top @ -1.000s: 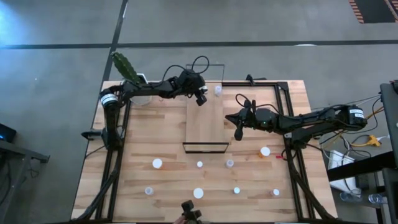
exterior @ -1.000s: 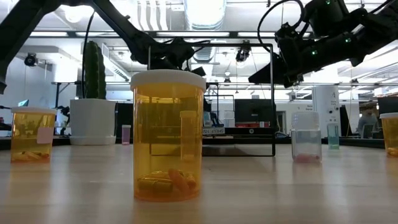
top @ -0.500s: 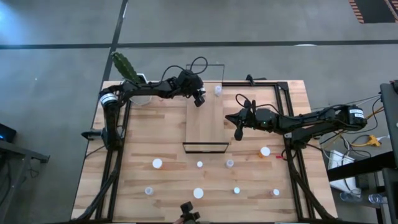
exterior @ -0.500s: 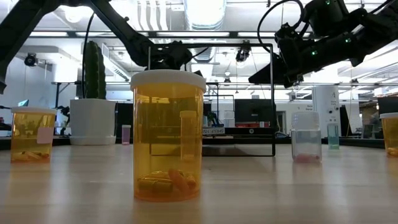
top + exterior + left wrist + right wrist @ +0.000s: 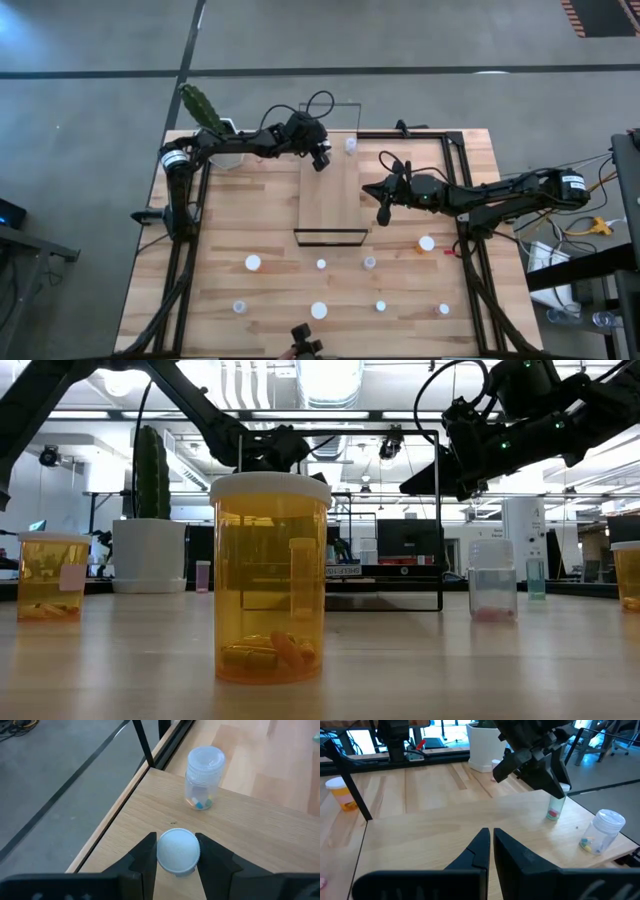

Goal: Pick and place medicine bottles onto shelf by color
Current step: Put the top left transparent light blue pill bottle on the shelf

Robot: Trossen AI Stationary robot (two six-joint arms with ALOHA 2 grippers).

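Observation:
The shelf (image 5: 330, 200) lies in the middle of the table, a light-wood board with black wire ends. My left gripper (image 5: 320, 158) stands over its far left corner, shut on a small white-capped bottle (image 5: 178, 851), which also shows in the right wrist view (image 5: 553, 809). A clear-capped bottle (image 5: 204, 777) stands on its base at the shelf's far right corner (image 5: 350, 145). My right gripper (image 5: 383, 212) hangs shut and empty just right of the shelf. Several other bottles stand on the near part of the table, among them an orange one (image 5: 270, 585). My left gripper pinches the bottle at its white cap (image 5: 167, 851) between the two fingers (image 5: 145, 857), one on each side. The fingers come from above, slanting down. The bottle stands upright below them, its base (image 5: 552, 817) at the shelf's top; whether it rests there I cannot tell.
A white pot with a cactus (image 5: 205, 110) stands at the table's far left corner. White-capped bottles are scattered along the near half (image 5: 253, 263), (image 5: 369, 262), (image 5: 427, 243). Black frame rails (image 5: 185, 250) run along the table's left and right sides.

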